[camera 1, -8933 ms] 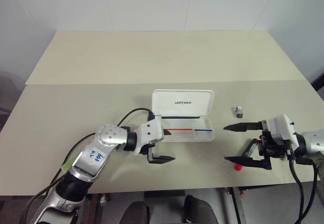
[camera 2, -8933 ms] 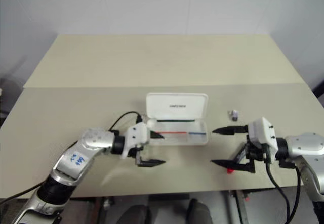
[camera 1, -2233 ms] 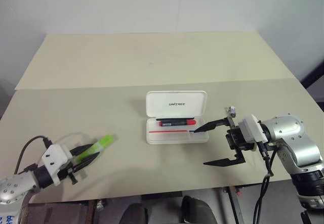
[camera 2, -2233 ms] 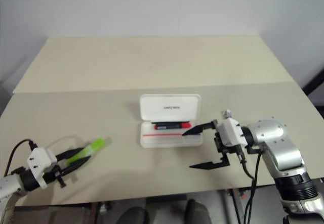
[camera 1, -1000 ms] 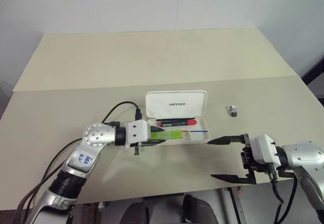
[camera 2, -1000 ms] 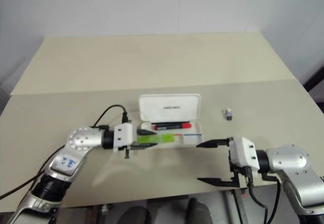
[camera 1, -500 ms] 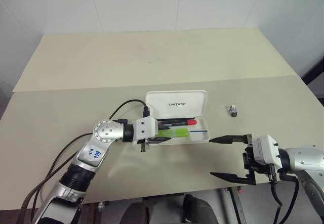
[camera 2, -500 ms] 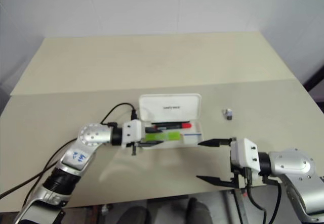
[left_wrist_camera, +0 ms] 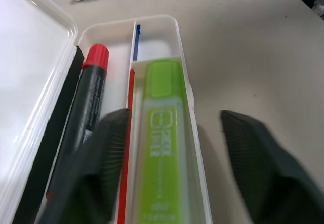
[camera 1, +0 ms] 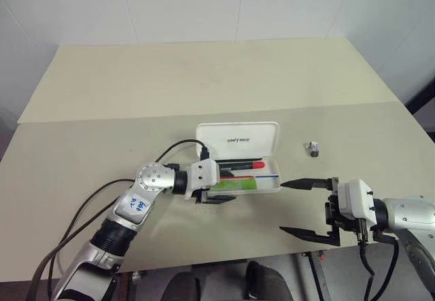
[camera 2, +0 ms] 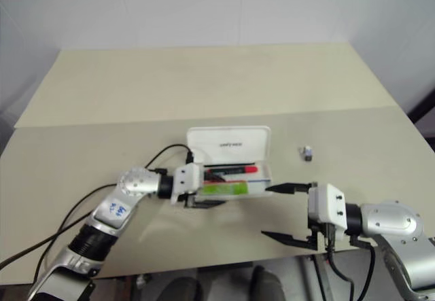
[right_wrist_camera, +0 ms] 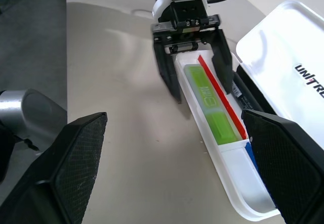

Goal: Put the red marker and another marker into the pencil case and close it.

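Green highlighter (left_wrist_camera: 159, 148) in pencil case (camera 1: 270, 187), between spread left claw (right_wrist_camera: 195, 62) fingers.

The left gripper (right_wrist_camera: 192, 57) is held spread, arm reaching rightward. The right gripper (camera 1: 304, 207) is held wide apart, pointed leftward.

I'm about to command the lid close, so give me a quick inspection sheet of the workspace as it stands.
Surface: beige table, a seam running across it.
Job's things: pencil case open, lid upright; red marker lies in the rear compartment, green highlighter in the front one.
Clutter: small grey object on the table to the right of the case.
Grippers: left gripper open, fingers straddling the highlighter's end; right gripper open, apart from the case, holding nothing.
Cables: black cable loops from the left wrist; another hangs under the right arm.
Surroundings: white walls behind the table.
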`<state>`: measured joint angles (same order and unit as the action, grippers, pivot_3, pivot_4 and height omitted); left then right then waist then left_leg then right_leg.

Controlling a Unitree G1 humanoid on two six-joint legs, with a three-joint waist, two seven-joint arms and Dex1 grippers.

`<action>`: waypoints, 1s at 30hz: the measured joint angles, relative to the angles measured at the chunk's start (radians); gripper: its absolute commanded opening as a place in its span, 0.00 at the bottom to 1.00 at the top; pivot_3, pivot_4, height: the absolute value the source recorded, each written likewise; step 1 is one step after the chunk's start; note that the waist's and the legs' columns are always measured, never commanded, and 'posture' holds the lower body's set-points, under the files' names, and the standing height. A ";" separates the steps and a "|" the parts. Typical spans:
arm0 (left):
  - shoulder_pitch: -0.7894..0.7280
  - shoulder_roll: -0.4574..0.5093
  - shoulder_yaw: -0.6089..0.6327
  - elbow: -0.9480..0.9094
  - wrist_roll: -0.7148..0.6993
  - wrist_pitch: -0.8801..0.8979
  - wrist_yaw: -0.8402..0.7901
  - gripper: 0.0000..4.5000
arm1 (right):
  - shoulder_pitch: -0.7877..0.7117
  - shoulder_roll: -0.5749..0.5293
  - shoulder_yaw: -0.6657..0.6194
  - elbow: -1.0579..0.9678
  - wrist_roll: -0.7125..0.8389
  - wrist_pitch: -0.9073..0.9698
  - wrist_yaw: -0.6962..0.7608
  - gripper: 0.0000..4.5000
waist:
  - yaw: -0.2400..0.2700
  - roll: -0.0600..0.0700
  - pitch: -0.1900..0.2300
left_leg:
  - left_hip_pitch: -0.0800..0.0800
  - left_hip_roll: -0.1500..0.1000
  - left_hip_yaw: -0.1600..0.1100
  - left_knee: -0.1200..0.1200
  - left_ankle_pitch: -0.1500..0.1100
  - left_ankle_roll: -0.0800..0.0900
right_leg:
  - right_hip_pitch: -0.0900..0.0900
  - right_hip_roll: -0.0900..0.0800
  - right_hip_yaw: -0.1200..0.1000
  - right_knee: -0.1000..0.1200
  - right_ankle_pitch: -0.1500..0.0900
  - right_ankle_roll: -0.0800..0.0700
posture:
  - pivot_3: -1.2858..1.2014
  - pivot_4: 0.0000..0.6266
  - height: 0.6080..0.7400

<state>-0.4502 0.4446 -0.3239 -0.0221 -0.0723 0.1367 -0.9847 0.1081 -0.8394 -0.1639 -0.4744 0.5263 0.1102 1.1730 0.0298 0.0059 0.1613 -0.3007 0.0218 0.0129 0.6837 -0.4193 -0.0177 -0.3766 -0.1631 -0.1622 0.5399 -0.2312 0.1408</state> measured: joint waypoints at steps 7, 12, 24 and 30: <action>-0.008 -0.008 0.000 0.000 -0.001 -0.006 0.006 0.99 | -0.002 0.003 0.007 -0.001 -0.006 0.000 -0.018 1.00 | 0.000 0.000 0.000 | 0.000 0.000 0.000 0.000 0.000 0.000 | 0.000 0.000 0.000 0.000 0.000 0.000 | 0.52 0.24 1.00; -0.005 -0.034 0.036 -0.027 -0.047 0.013 0.018 0.99 | -0.065 0.051 0.017 0.001 -0.008 0.105 -0.145 1.00 | -0.003 0.000 0.000 | 0.000 0.000 0.000 0.000 0.000 0.000 | 0.000 0.000 0.000 0.000 0.000 0.000 | 0.52 0.24 1.00; 0.070 0.101 0.215 -0.178 -0.247 0.064 -0.058 0.99 | -0.185 0.309 0.017 0.070 -0.281 0.284 -0.744 1.00 | -0.002 0.001 0.000 | -0.001 0.000 -0.001 0.000 0.000 0.000 | -0.002 0.000 0.000 0.000 0.000 0.000 | 0.52 0.24 1.00; 0.071 0.186 0.304 -0.221 -0.311 0.085 -0.074 0.99 | -0.216 0.417 0.001 0.162 -0.350 0.305 -0.906 1.00 | -0.012 0.002 0.001 | 0.000 0.001 0.000 -0.002 0.000 0.000 | -0.002 0.001 0.000 0.000 0.000 0.000 | 0.52 0.24 1.00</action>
<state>-0.3790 0.6309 -0.0204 -0.2427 -0.3831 0.2219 -1.0584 -0.1074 -0.4220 -0.1631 -0.3126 0.1760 0.4155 0.2671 0.0182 0.0076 0.1619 -0.3006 0.0229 0.0131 0.6821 -0.4193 -0.0178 -0.3786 -0.1620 -0.1618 0.5401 -0.2313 0.1406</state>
